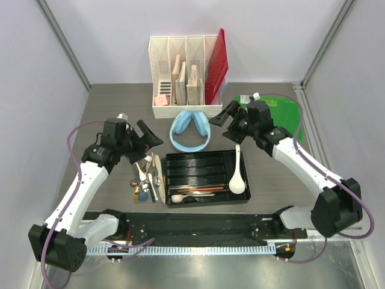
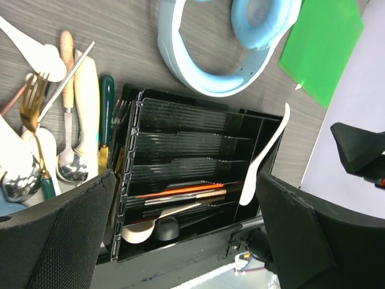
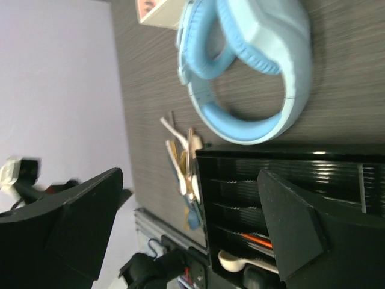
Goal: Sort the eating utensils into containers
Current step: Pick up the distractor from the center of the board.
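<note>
overhead view of a dark grey table (image 1: 267, 180), my two white arms reaching in from the near edge. the left tool (image 1: 150, 135) hangs above the far end of a loose pile of utensils (image 1: 147, 177). its two black fingers are spread wide with nothing between them. the right tool (image 1: 230, 123) hangs near the far right corner of the black cutlery tray (image 1: 207, 203), fingers equally wide, also holding nothing.

the tray lies in the middle of the table, its long compartments running left to right. a large white soup spoon (image 1: 236, 179) lies in the crosswise compartment at the right end, bowl toward me, handle pointing away. the nearest long compartment holds a white spoon (image 1: 178, 198) and a dark piece i cannot make out; the next one back holds orange chopsticks.

the pile lies on the table just left of the tray, close against its left wall. from the left wrist camera i pick out a gold fork (image 2: 31, 105), a silver spoon (image 2: 73, 170), a cream-handled piece (image 2: 87, 90) and a green-handled piece (image 2: 106, 102), handles roughly parallel.

behind the tray, light blue headphones (image 1: 190, 129) rest flat on the table. further back stands a white slotted file organizer (image 1: 180, 112) with a red folder (image 1: 218, 66) at its right end. a green sheet (image 1: 287, 114) lies at the far right, partly under the right arm.
</note>
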Action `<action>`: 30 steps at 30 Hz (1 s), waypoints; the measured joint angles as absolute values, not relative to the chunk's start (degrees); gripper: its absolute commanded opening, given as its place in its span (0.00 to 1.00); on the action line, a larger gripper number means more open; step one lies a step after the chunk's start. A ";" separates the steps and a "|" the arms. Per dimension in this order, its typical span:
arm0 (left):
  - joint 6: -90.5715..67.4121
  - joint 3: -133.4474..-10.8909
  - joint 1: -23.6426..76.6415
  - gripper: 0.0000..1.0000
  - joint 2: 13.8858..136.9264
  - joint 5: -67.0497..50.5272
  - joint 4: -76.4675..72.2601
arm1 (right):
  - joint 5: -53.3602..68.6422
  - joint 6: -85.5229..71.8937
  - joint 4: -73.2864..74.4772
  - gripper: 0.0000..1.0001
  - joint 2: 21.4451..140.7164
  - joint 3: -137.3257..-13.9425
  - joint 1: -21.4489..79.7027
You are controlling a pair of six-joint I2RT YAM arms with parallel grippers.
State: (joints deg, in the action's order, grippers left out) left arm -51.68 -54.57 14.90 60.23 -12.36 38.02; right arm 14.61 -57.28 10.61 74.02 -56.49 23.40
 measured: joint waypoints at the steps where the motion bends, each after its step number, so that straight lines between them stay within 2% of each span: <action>1: -51.75 -54.50 14.90 0.99 59.18 -11.70 38.06 | 13.32 -56.55 13.43 1.00 75.24 -58.81 23.44; 6: -52.21 -54.08 14.90 0.99 53.87 -8.54 38.35 | 5.85 -51.75 24.97 1.00 83.48 -73.01 24.84; 11: -52.38 -53.98 14.11 1.00 54.08 -1.58 44.38 | -5.74 -43.79 40.71 1.00 94.56 -96.60 30.57; 13: -52.53 -53.56 13.23 0.99 54.48 0.45 46.76 | -7.42 -41.87 42.57 1.00 96.79 -101.32 33.30; 24: -53.87 -51.03 11.22 0.99 52.62 3.20 52.62 | -9.45 -35.51 50.09 0.96 116.73 -110.30 39.16; 30: -54.08 -50.09 11.11 0.99 50.63 3.38 53.34 | -11.51 -32.49 56.34 0.97 126.54 -125.32 43.94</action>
State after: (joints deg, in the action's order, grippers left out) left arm -54.08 -50.09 11.11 50.63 3.38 53.34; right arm -11.51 -32.49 56.34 126.54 -125.32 43.94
